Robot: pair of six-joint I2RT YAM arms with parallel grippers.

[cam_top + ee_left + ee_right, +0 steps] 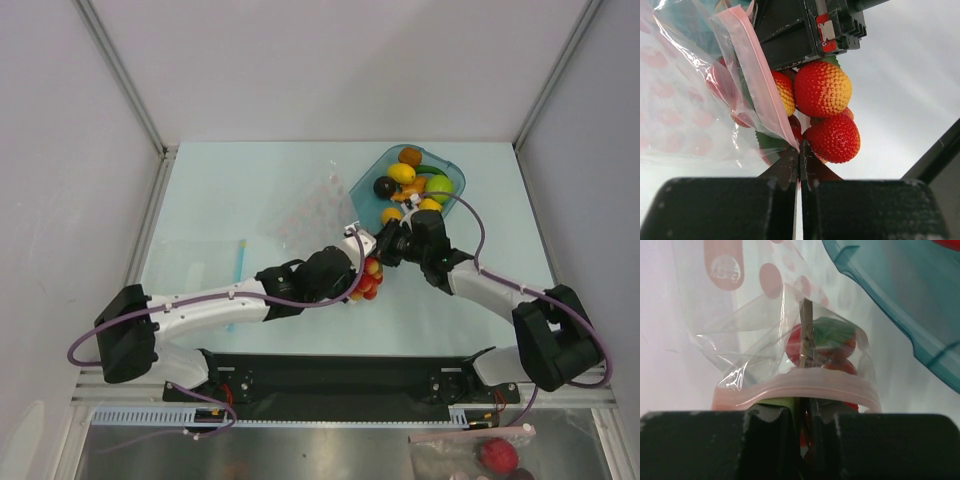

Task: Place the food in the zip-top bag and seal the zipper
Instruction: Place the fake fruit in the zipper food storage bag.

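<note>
At mid-bench (220, 190) the zip-top bag (755, 340) is pinched by its unsealed zipper (757, 75) in the closed left pincer (799, 155), a strawberry cluster (822, 90) gripped by the closed right pincer (802, 407) is judged partway in, and remaining food (405, 175) is left in the teal tray (458, 178).

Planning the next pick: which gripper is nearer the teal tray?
Right. The right gripper hangs just short of the teal tray's near rim; the left gripper is farther back, beside the strawberries.
</note>
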